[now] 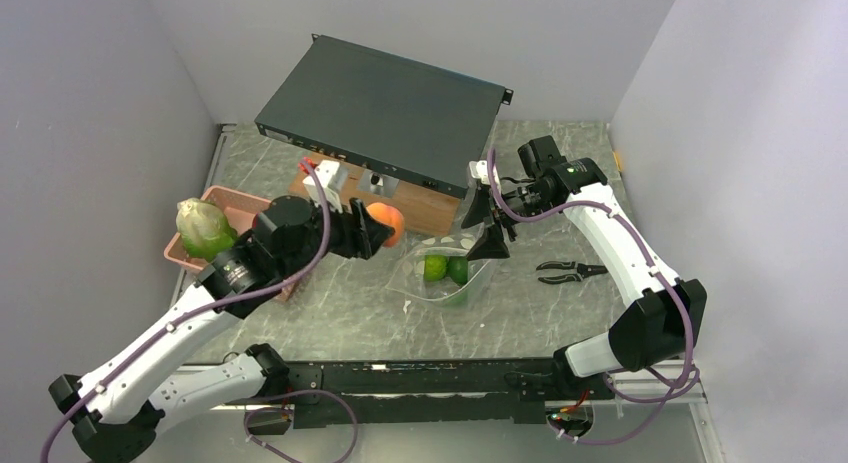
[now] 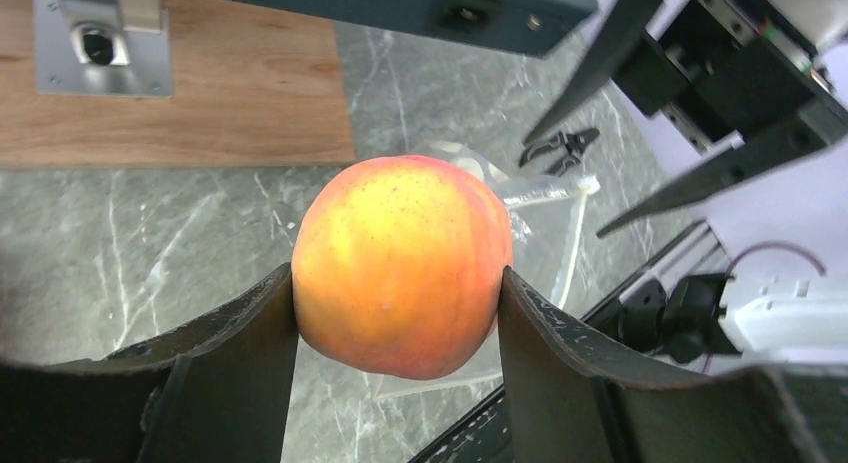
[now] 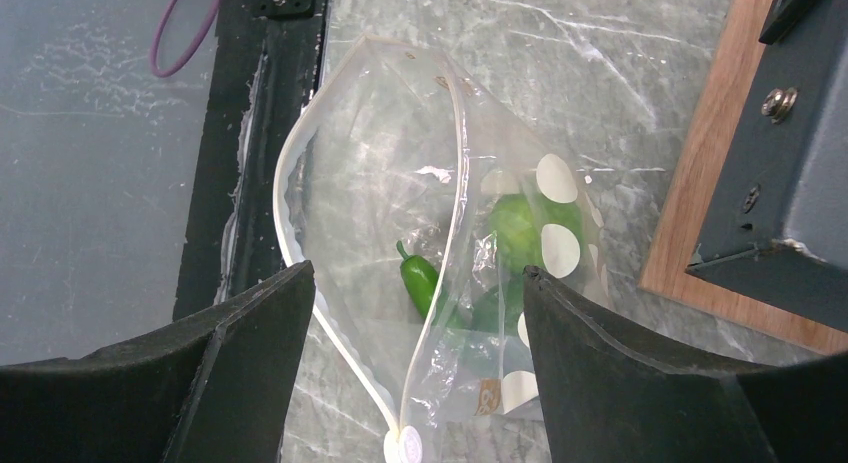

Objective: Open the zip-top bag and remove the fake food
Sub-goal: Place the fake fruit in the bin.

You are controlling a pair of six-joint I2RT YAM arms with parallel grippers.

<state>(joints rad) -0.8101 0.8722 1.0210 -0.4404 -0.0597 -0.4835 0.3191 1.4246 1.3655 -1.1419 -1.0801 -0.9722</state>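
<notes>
My left gripper [image 1: 374, 230] is shut on an orange-yellow fake fruit [image 2: 398, 264], a piece of the fake food, and holds it above the table just left of the zip-top bag [image 1: 446, 279]. The clear bag lies in the middle of the table with its zip strips apart [image 3: 300, 173]. Inside it lie a round green piece [image 3: 515, 226] and a small green pepper [image 3: 420, 283]. My right gripper [image 3: 420, 275] hangs open directly over the bag, gripping nothing. A pale green leafy head [image 1: 203, 228] rests in the pink basket [image 1: 243, 205] at the left.
A black equipment box [image 1: 385, 108] sits tilted on a wooden board [image 1: 432, 210] at the back. Black pliers [image 1: 570, 272] lie right of the bag. Grey walls close in both sides, and a black rail [image 1: 420, 375] runs along the near edge.
</notes>
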